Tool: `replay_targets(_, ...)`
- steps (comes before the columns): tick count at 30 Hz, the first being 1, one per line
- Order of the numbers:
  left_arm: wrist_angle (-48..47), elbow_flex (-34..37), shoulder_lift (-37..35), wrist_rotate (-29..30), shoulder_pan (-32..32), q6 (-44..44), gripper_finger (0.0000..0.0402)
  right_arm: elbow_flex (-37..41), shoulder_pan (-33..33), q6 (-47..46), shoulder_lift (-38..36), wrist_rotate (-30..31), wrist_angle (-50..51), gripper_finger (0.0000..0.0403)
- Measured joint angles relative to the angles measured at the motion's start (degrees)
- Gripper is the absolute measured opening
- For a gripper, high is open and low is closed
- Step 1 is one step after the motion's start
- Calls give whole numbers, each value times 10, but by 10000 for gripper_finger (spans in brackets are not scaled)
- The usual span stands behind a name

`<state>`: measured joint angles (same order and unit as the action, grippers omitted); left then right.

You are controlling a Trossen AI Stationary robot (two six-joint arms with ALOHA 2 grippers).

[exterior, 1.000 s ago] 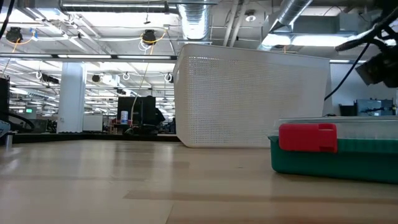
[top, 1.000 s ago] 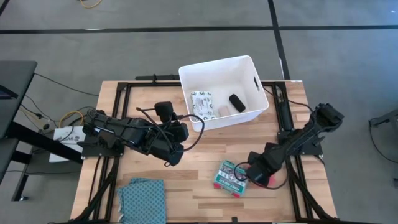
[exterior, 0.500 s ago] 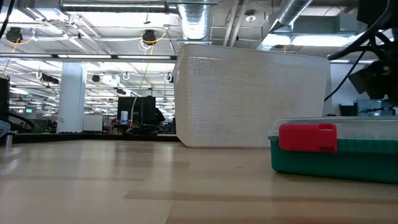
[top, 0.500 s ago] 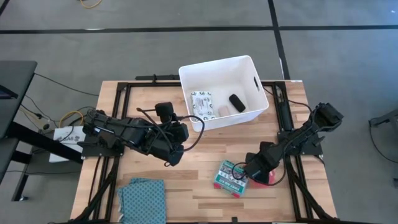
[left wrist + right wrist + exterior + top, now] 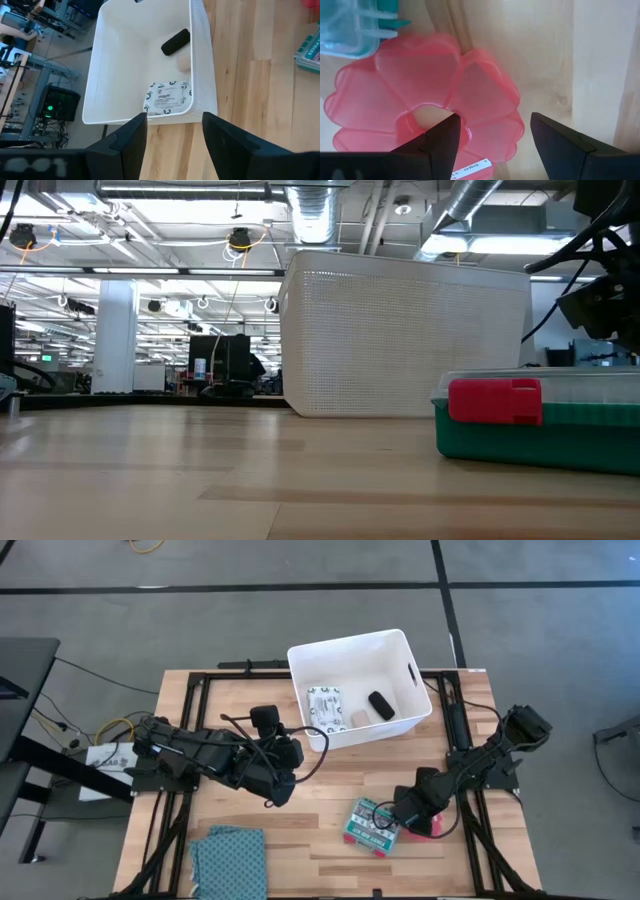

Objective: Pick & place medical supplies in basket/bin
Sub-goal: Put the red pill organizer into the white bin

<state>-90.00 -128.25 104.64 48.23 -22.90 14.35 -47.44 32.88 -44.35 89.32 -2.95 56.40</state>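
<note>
My right tool [image 5: 490,145] hovered spread wide over the pink-red round disc [image 5: 425,107] on the worktop [image 5: 320,780], beside the green-and-red pack [image 5: 371,826]. Left tool [image 5: 172,145] waited, fingers apart, near the white tub [image 5: 352,655].

**Left wrist view: contents**

- White tub [image 5: 202,70]: rectangular, open top, standing on the light wooden table [image 5: 250,90]; slot cutout visible at its far rim.
- Inside the tub: small black piece [image 5: 175,42], lying at a slant; beige block [image 5: 184,61] just beside it, against the wall; flat white patterned packet [image 5: 168,98] flat on the floor, in a corner.
- Green-and-red printed pack [image 5: 309,47]: on the table, partly cut off by the frame edge, well apart from the tub.
- Left gripper [image 5: 172,135]: two dark fingers spread apart, above bare wood beside the tub.
- Beyond the table: metal frame and dark equipment on the floor.
</note>
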Motion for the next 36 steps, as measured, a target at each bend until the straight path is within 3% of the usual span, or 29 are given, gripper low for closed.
replay_targets(18,0,0,0,-1,0,0,182,0,0,24,0,0,-37,235)
replay_targets(30,0,0,0,-1,0,0,182,53,1,8,-2,-4,-81,235)
replay_targets(36,0,0,0,-1,0,0,182,54,1,9,-1,-6,-92,208)
